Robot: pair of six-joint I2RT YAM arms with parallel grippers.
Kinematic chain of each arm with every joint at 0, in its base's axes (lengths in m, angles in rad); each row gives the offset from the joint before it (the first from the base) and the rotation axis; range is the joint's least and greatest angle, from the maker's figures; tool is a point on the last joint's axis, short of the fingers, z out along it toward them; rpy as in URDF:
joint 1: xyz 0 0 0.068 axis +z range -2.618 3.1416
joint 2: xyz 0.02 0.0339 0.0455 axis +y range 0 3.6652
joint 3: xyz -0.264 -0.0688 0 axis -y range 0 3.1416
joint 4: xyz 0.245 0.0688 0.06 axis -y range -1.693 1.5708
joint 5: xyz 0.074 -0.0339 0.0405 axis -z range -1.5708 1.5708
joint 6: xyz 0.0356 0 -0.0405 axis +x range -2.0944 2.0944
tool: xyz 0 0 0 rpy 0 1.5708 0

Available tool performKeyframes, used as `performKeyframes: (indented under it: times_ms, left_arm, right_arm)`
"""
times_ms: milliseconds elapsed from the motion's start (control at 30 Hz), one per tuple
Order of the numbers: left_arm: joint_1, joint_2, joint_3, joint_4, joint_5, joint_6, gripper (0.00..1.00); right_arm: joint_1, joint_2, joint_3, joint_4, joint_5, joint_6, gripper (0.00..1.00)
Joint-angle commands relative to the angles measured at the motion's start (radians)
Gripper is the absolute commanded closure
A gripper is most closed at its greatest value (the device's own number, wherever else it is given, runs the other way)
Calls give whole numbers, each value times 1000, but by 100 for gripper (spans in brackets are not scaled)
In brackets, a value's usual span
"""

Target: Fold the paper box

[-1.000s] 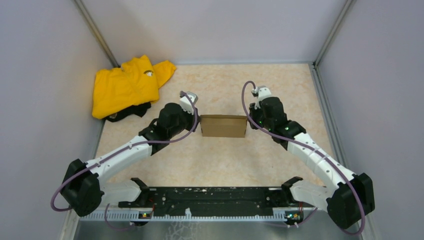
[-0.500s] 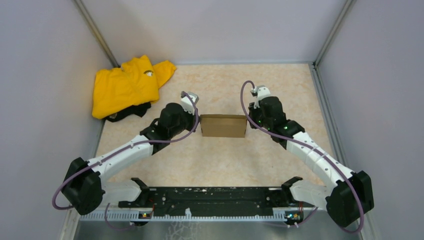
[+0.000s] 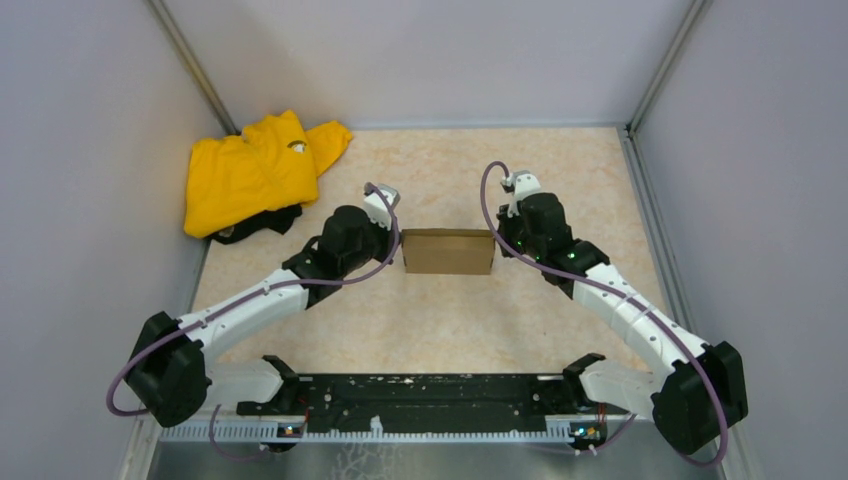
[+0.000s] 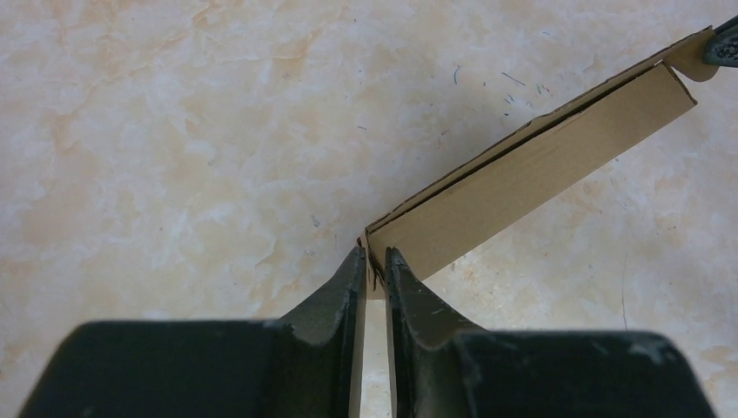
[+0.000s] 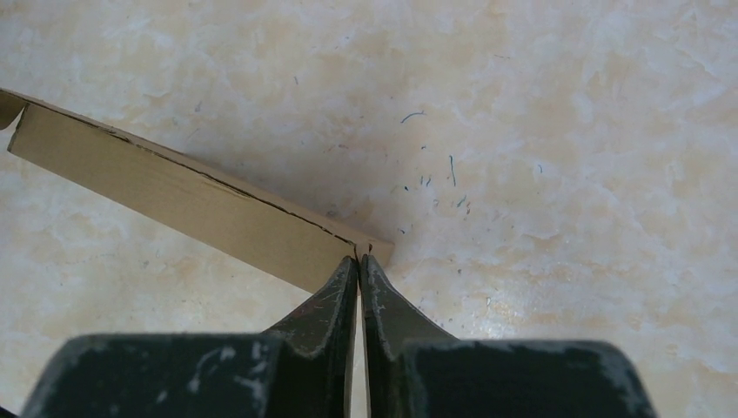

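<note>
Two grippers meet the paper box (image 3: 447, 252) at its ends, one on each side. We see the box lying near the middle of the table (image 3: 440, 320), plain brown cardboard with its long side running left to right between the two arms. The left gripper (image 4: 372, 258) has its jaws drawn close, with only a narrow slit between them. The box's left corner edge sits in that slit, so we read it as pinching the cardboard. The right gripper (image 5: 358, 261) has its jaws closed almost to touching, nipping the thin edge at the box's right corner; a small tab of cardboard shows just past the tips. Both wrist views show a long, narrow side face of the box with a thin dark seam along its upper edge. A yellow garment (image 3: 250, 170) lies crumpled in the far left corner—well apart from the box.
</note>
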Motion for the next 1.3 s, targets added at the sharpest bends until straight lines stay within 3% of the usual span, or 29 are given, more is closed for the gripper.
performKeyframes:
  times_ms: [0,233,1267]
  left_arm:
    - [-9,5,37,26,4,8,81]
    - [-14,16,49,17,5,0,83]
    - [-23,42,71,-10,4,-27,84]
  right_arm:
    - [14,6,42,49,-4,-5,96]
    - [14,7,42,49,-9,3,100]
    - [28,37,86,18,-28,72,100]
